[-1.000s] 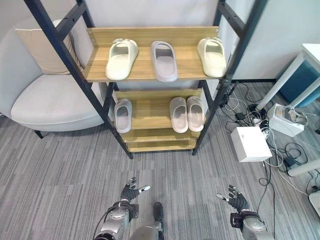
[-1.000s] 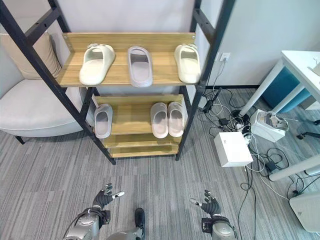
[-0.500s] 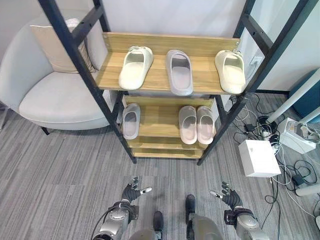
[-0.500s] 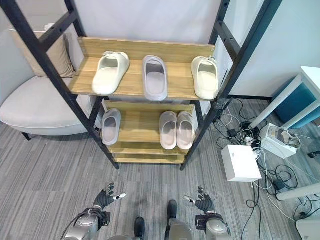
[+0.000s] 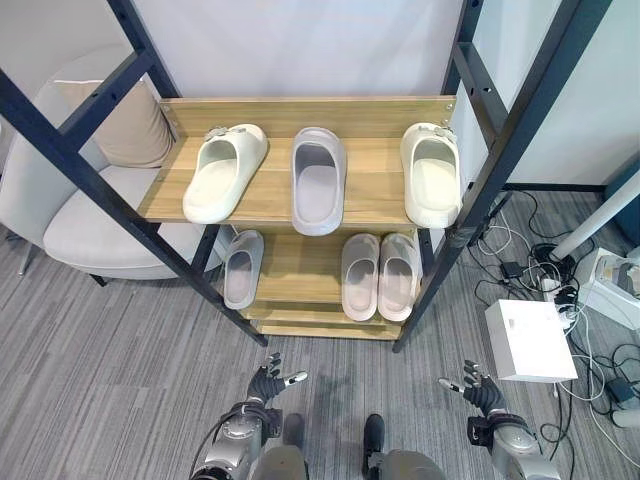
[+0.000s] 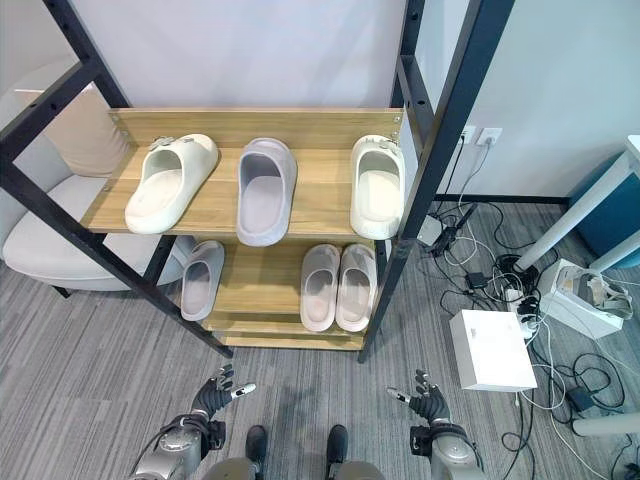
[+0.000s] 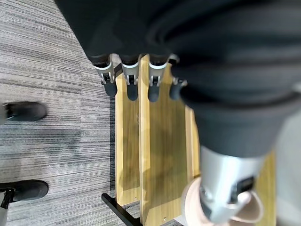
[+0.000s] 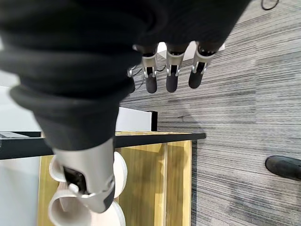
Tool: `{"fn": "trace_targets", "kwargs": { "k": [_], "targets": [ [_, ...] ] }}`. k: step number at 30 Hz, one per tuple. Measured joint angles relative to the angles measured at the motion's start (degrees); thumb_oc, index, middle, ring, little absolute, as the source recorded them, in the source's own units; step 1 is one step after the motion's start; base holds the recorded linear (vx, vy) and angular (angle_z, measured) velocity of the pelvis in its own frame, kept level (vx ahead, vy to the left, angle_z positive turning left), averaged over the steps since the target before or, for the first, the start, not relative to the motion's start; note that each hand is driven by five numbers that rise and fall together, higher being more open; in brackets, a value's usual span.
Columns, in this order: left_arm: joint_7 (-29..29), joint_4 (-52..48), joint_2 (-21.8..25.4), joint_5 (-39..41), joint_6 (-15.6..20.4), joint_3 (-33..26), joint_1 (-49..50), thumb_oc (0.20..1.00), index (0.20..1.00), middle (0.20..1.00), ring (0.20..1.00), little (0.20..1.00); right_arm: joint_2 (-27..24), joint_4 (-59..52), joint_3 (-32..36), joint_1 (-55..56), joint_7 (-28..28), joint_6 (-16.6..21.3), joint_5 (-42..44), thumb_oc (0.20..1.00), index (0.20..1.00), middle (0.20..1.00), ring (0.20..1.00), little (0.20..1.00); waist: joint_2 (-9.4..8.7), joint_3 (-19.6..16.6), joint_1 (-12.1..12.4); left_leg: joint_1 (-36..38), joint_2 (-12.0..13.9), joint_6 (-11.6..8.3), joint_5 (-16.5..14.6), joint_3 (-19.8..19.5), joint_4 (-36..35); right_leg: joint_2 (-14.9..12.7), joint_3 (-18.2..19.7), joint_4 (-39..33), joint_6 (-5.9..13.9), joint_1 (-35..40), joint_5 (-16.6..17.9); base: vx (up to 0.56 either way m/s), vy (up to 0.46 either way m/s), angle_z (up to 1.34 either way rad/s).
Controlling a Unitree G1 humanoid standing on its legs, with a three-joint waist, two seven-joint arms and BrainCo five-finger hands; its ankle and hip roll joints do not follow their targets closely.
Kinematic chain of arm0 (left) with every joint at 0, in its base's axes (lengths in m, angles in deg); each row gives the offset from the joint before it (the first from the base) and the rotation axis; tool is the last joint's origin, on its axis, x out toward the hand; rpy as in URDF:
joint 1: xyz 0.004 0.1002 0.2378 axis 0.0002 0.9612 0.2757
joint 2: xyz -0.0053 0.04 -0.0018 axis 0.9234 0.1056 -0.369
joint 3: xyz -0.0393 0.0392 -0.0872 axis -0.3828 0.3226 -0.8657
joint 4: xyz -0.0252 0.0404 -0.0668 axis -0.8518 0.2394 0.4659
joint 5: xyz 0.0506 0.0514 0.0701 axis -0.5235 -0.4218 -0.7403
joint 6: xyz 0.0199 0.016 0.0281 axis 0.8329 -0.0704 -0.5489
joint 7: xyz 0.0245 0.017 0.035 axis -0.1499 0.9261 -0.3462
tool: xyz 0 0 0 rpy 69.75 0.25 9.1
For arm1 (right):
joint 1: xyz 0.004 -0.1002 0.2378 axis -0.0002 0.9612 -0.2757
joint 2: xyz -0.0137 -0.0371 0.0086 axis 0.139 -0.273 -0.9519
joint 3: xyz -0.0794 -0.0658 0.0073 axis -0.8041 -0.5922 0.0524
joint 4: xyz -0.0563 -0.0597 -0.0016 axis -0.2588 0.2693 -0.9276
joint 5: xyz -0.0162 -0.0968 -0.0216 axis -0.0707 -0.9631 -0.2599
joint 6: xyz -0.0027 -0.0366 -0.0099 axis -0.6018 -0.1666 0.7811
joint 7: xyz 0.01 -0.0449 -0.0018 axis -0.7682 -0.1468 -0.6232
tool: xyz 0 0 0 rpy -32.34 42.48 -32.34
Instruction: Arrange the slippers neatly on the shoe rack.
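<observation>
shoe rack [image 5: 300,115] | top: three slippers [image 5: 318,180] | lower: three

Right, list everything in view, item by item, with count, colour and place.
Shoe rack: one, wooden shelves in a black frame, against the wall.
Cream slippers: two, at the left end and the right end of the top shelf.
Grey slipper: one, top shelf, between the cream ones.
Lone pale slipper: one, pinkish grey, left end of the lower shelf.
Paired pale slippers: two, pinkish grey, side by side at the right of the lower shelf.
Armchair: one, white, left of the rack, with a beige cushion.
White box: one, on the floor right of the rack, among cables.
Left hand: open, low above the floor.
Right hand: open, low above the floor.
</observation>
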Motion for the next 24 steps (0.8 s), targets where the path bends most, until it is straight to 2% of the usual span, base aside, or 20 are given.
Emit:
{"fn": "trace_targets", "kwargs": {
  "k": [1,2,4,5,7,11,13,15,16,17,19,20,21,22,24],
  "targets": [
    [-0.1,0.0,-0.1,0.0,0.0,0.0,0.1,1.000,1.000,1.000,1.000,1.000,-0.1,0.0,0.0,0.2,0.0,-0.1,0.0,1.000,1.000,1.000,1.000,1.000,0.00,0.0,0.1,0.4,0.4,-0.29,0.8,0.1,-1.1,0.0,-0.1,-0.2,-0.04,0.2,-0.2,0.15,0.195,-0.02],
    [-0.2,0.0,-0.3,0.0,-0.2,0.1,0.4,1.000,1.000,1.000,1.000,1.000,-0.5,0.0,0.0,0.2,-0.1,-0.1,-0.1,1.000,1.000,1.000,1.000,1.000,0.36,0.0,0.0,0.6,0.8,0.07,1.9,0.1,-1.2,0.0,0.2,-0.2,0.83,0.9,-0.4,0.18,0.242,-0.20],
    [-0.1,0.0,-0.5,0.0,-0.4,0.1,1.2,1.000,1.000,1.000,1.000,1.000,-1.0,0.0,0.1,0.2,-0.1,-0.1,-0.1,1.000,1.000,1.000,1.000,1.000,1.32,-0.5,0.1,2.0,0.9,0.12,2.3,0.1,-2.1,0.0,1.1,-0.2,1.47,1.4,-0.6,0.10,0.131,-0.26],
    [0.0,-0.3,-1.3,0.0,-0.4,0.1,2.6,1.000,1.000,1.000,1.000,1.000,-2.4,0.0,0.2,1.2,-0.2,-0.1,-0.2,1.000,1.000,1.000,1.000,1.000,4.41,-2.0,-0.4,3.7,0.5,1.18,3.7,0.2,-2.8,0.8,1.6,-0.2,3.21,1.8,-0.9,0.09,0.100,-0.15],
    [0.1,-0.5,-0.4,0.0,-0.4,-0.1,2.6,1.000,1.000,1.000,1.000,1.000,-1.2,0.1,0.4,2.1,-0.2,-0.4,-0.2,1.000,1.000,1.000,1.000,1.000,2.98,-2.0,0.0,4.5,-1.9,2.48,3.2,0.6,-2.8,-1.6,1.8,-0.2,4.50,2.6,-0.9,0.09,0.138,0.00],
    [0.0,-0.1,1.0,0.0,-0.4,-0.3,3.0,1.000,1.000,1.000,1.000,1.000,1.5,0.1,-0.1,2.2,-0.3,-0.4,-1.3,1.000,1.000,1.000,1.000,1.000,1.49,-2.8,0.4,5.1,-5.5,4.46,2.5,1.4,-2.6,-5.3,2.1,-0.1,6.80,3.0,-0.7,0.07,0.108,-0.01],
    [0.0,-0.1,1.5,0.0,-0.4,-0.2,3.1,1.000,1.000,1.000,1.000,1.000,2.0,0.1,-0.7,1.6,-0.3,-0.5,-2.3,1.000,1.000,1.000,1.000,1.000,1.27,-2.9,0.6,5.3,-6.4,4.78,2.3,1.3,-2.6,-6.2,2.1,-0.1,7.46,3.4,-0.9,0.08,0.105,0.07],
    [0.1,-0.1,1.8,-0.2,-0.5,-0.2,3.2,1.000,1.000,1.000,1.000,1.000,0.4,-0.9,-4.3,-0.1,0.1,-1.5,-8.2,1.000,1.000,1.000,1.000,1.000,1.02,-3.1,1.7,5.7,-6.8,5.20,2.0,1.4,-2.9,-6.6,2.1,-0.2,7.75,3.8,-0.9,0.05,0.079,0.01],
    [0.1,-0.9,2.0,-0.5,-0.5,-0.3,3.2,1.000,1.000,1.000,1.000,1.000,-3.4,-8.9,-8.3,0.6,-0.2,-3.2,-14.1,1.000,1.000,1.000,1.000,1.000,0.91,-3.1,1.9,5.6,-6.9,5.41,1.7,1.3,-3.0,-6.6,2.1,-0.2,7.88,3.7,-0.9,0.01,0.041,0.00],
    [0.1,-1.5,2.3,-0.6,-0.5,-0.3,3.2,1.000,1.000,1.000,1.000,1.000,-5.6,-14.1,-9.3,0.8,-0.4,-3.0,-17.0,1.000,1.000,1.000,1.000,1.000,0.76,-3.2,1.9,5.5,-6.8,5.36,1.7,1.3,-3.0,-6.7,2.1,-0.2,7.94,3.7,-0.8,0.01,0.045,0.00],
    [0.2,-3.3,3.0,-0.7,-0.4,-0.4,3.6,1.000,1.000,1.000,1.000,1.000,-10.8,-26.7,-8.9,0.1,-1.3,-2.9,-22.9,1.000,1.000,1.000,1.000,1.000,0.04,-3.8,1.9,5.3,-6.6,5.17,1.6,1.4,-3.0,-6.6,2.4,-0.2,8.05,3.1,-0.8,0.01,0.054,-0.08],
    [0.3,-3.1,3.0,-1.1,-0.3,-0.5,3.8,1.000,1.000,1.000,1.000,1.000,-13.1,-33.5,-7.6,0.3,-2.3,-1.0,-25.4,1.000,1.000,1.000,1.000,1.000,-0.33,-4.4,2.0,5.0,-6.4,5.28,1.8,1.9,-3.0,-6.4,3.1,-0.2,8.00,2.7,-0.7,0.02,0.049,-0.15],
    [0.3,-2.9,3.0,-1.9,-0.3,-0.5,4.0,1.000,1.000,1.000,1.000,1.000,-13.4,-35.9,-7.0,0.2,-2.7,-0.4,-26.2,1.000,1.000,1.000,1.000,1.000,-0.69,-4.7,2.0,5.1,-6.3,5.41,1.9,2.1,-3.0,-6.3,3.4,-0.2,7.99,2.6,-0.7,0.02,0.043,-0.14],
    [0.6,-2.3,2.5,-2.4,-0.3,-1.0,4.1,1.000,1.000,1.000,1.000,1.000,-14.8,-43.2,-4.8,1.9,-4.7,-1.1,-26.8,1.000,1.000,1.000,1.000,1.000,-1.02,-5.1,2.0,5.1,-6.2,5.31,1.8,2.5,-3.0,-6.3,3.4,-0.2,7.98,2.6,-0.7,0.02,0.015,-0.11],
    [0.7,-1.1,1.7,-2.6,-0.4,-2.1,5.4,1.000,1.000,1.000,1.000,1.000,-17.1,-50.4,-4.5,3.8,-7.5,1.2,-27.1,1.000,1.000,1.000,1.000,1.000,-2.06,-6.3,1.4,5.3,-6.0,5.44,1.8,2.9,-2.8,-6.0,4.1,-0.2,7.93,2.4,-0.7,0.01,0.018,-0.15]
  ]
}}
